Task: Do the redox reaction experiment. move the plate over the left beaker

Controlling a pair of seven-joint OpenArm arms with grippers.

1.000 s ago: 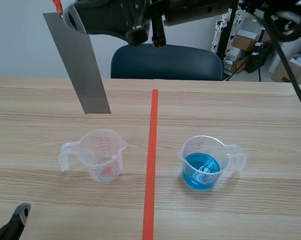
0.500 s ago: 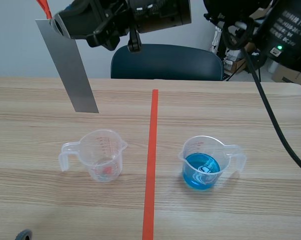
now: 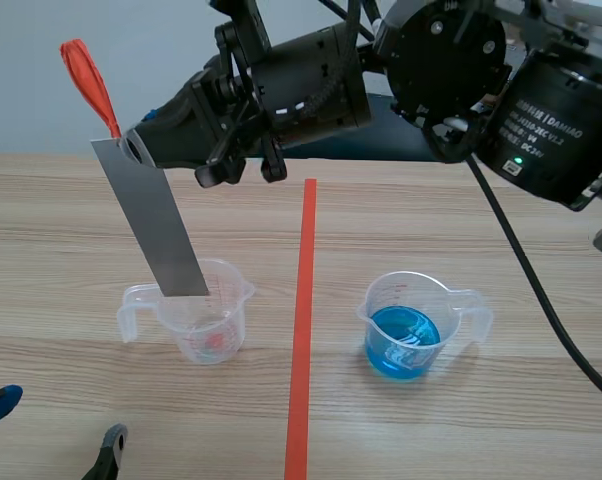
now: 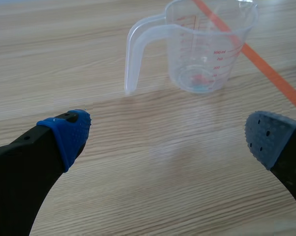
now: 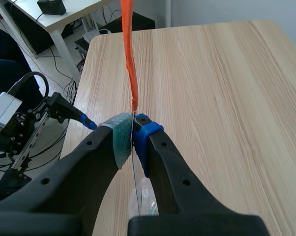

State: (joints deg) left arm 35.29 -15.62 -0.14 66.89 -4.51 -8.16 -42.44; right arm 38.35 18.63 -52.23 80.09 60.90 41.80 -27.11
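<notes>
The left gripper (image 4: 168, 135) is moving low, fingers spread wide and empty, near the clear left beaker (image 3: 194, 312). The grey plate (image 3: 156, 225) is hanging tilted, with its lower edge at that beaker's rim. The right gripper (image 5: 133, 132) is pinching the plate's top. The plate is likely needing centring over the mouth without knocking the rim. The blue-filled right beaker (image 3: 406, 325) is sitting well apart.

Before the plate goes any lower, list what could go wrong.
The plate hangs tilted with its lower edge at the rim of the left beaker; it could catch there and tip the beaker.
The right gripper pinches only the plate's top end, so it might swing or slip.
The open left gripper is near the beaker's handle and could knock it.
</notes>
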